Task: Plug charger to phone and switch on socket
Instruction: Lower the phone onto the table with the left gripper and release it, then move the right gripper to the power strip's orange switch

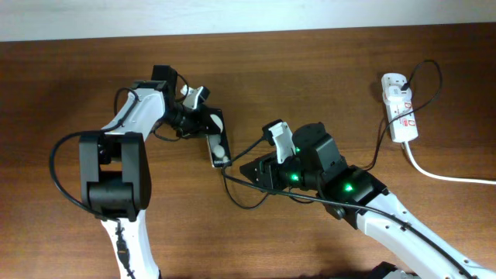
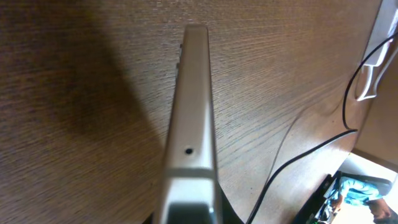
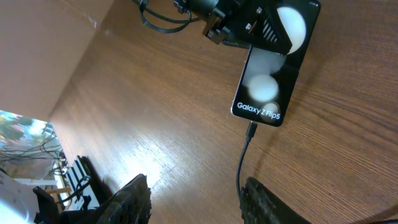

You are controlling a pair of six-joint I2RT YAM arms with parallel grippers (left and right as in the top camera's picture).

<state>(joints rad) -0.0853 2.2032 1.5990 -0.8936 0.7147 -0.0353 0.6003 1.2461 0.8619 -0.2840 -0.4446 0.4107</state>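
Note:
The black phone [image 1: 218, 144] is held tilted over the wooden table with two white blobs and white lettering on its face [image 3: 270, 81]. My left gripper [image 1: 203, 122] is shut on its left long side, and the left wrist view shows the phone's pale edge [image 2: 189, 124] running away from the jaws. The charger, a thin black cable [image 3: 244, 162], ends in a plug tip [image 3: 252, 129] that meets the phone's near edge. My right gripper [image 3: 199, 199] is open and empty just behind that tip, with the cable next to its right finger. The white socket [image 1: 399, 108] lies at the far right.
The black cable [image 1: 430, 77] loops from the socket round behind my right arm [image 1: 341, 186] towards the phone. The socket's thick white cord [image 1: 449, 177] runs off the right edge. The table's back edge meets a pale wall [image 1: 248, 15].

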